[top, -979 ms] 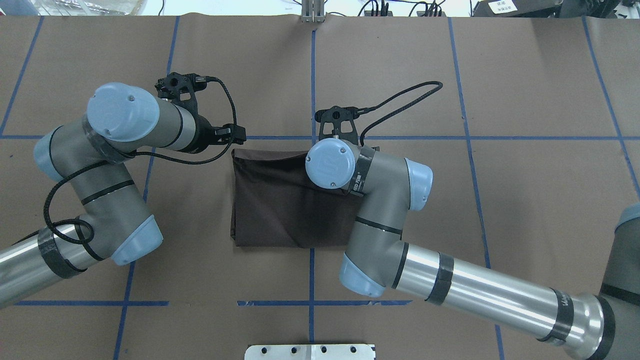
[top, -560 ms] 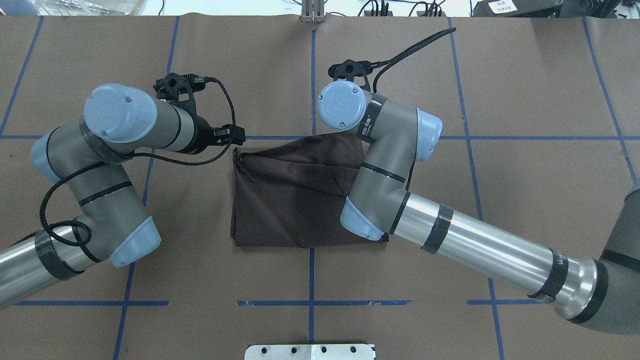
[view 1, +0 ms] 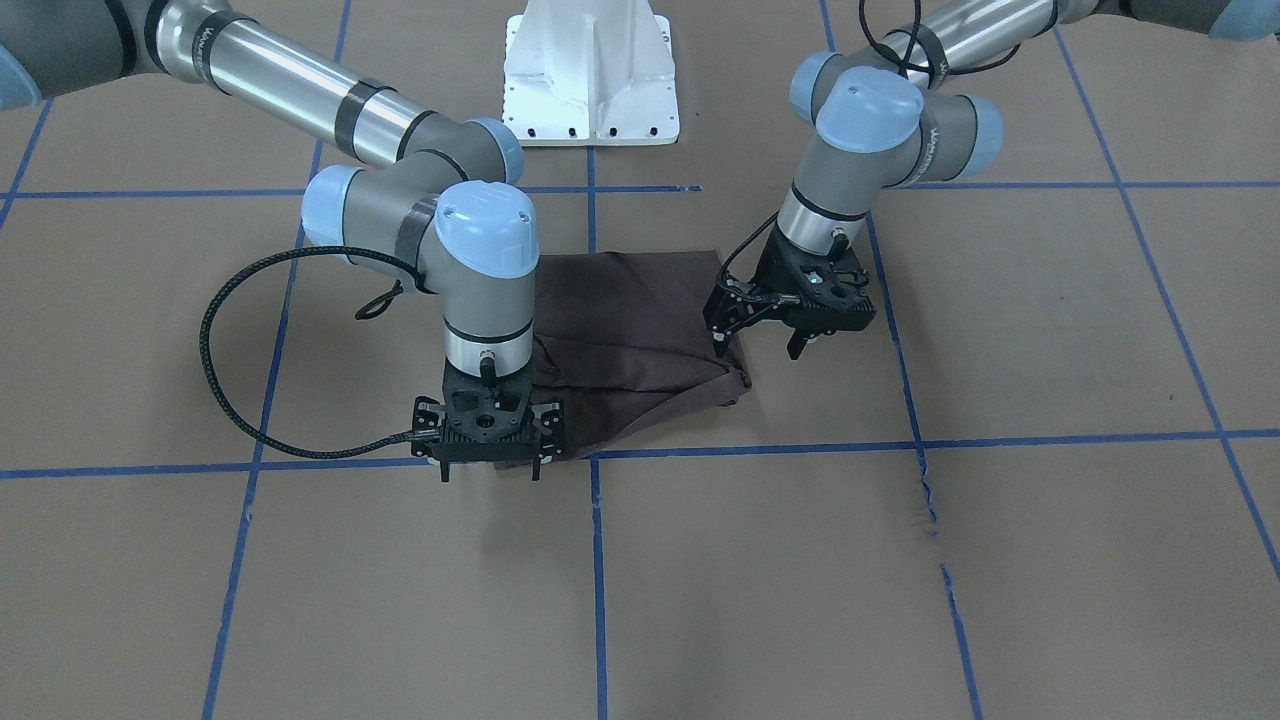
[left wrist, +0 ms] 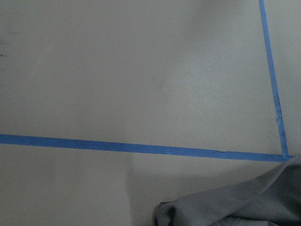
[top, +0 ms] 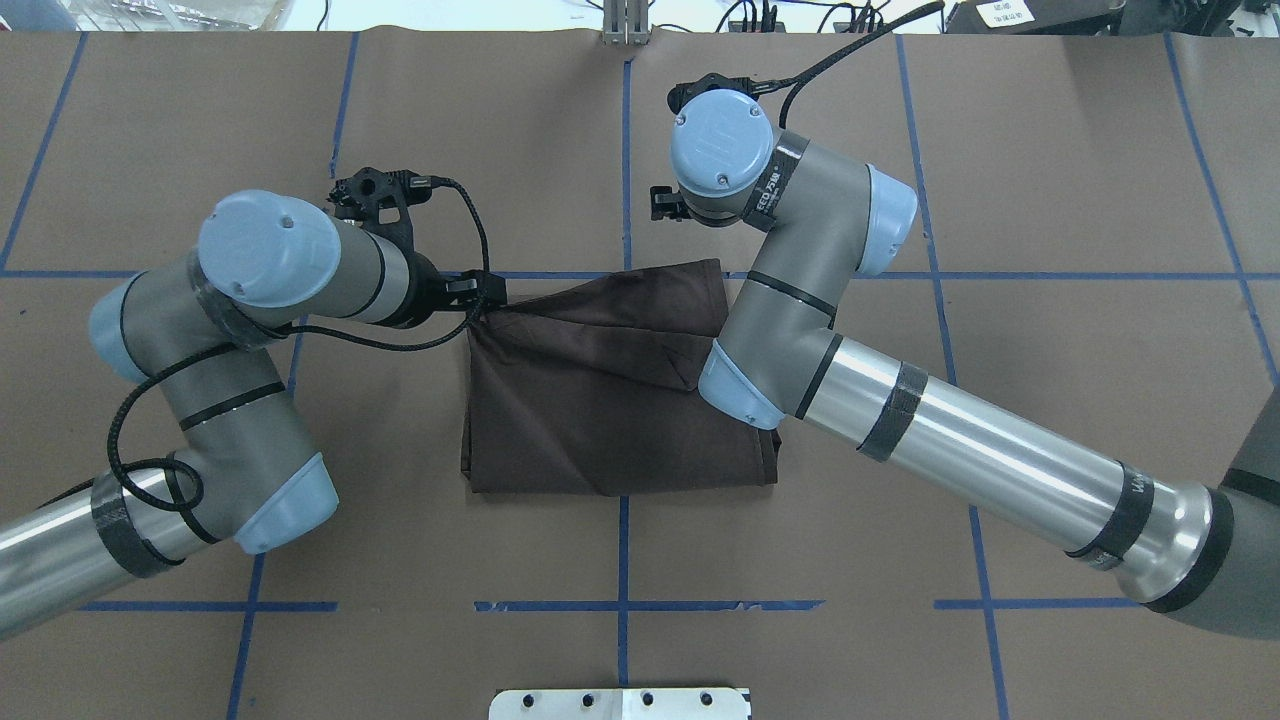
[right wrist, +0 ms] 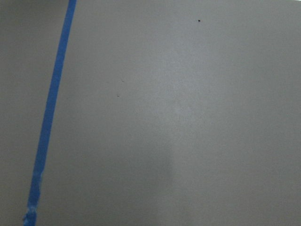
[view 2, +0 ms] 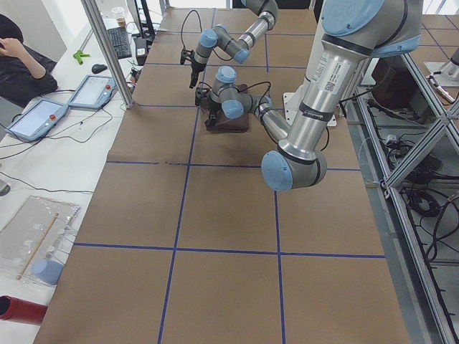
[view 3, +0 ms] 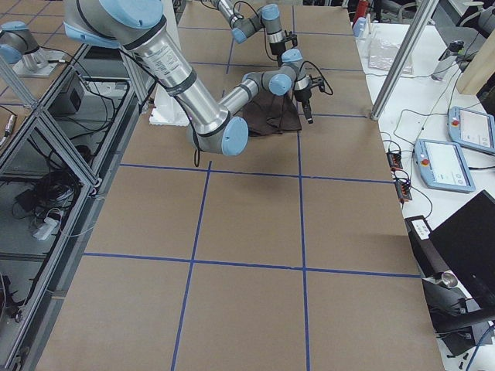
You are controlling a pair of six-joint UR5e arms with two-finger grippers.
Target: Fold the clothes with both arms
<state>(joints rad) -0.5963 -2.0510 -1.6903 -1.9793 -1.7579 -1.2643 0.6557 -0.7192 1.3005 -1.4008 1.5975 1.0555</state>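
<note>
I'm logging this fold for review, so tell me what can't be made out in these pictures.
Right gripper: open in the front-facing view, but overhead its wrist covers the fingers.
Left gripper: open, not pinching the T-shirt corner, though dark on dark overhead.
T-shirt collar, lettering, tags: folded out of sight.
Wrist views: no fingers in frame.
Side views: everything too small.

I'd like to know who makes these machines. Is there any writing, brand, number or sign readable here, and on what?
No text reads clearly enough to quote.
Right arm: pale lettering on its black wrist band, blurred.
Left arm: pale lettering on a grey joint, blurred.
White label beyond the table's far edge: too small.
T-shirt: no lettering shows.
</note>
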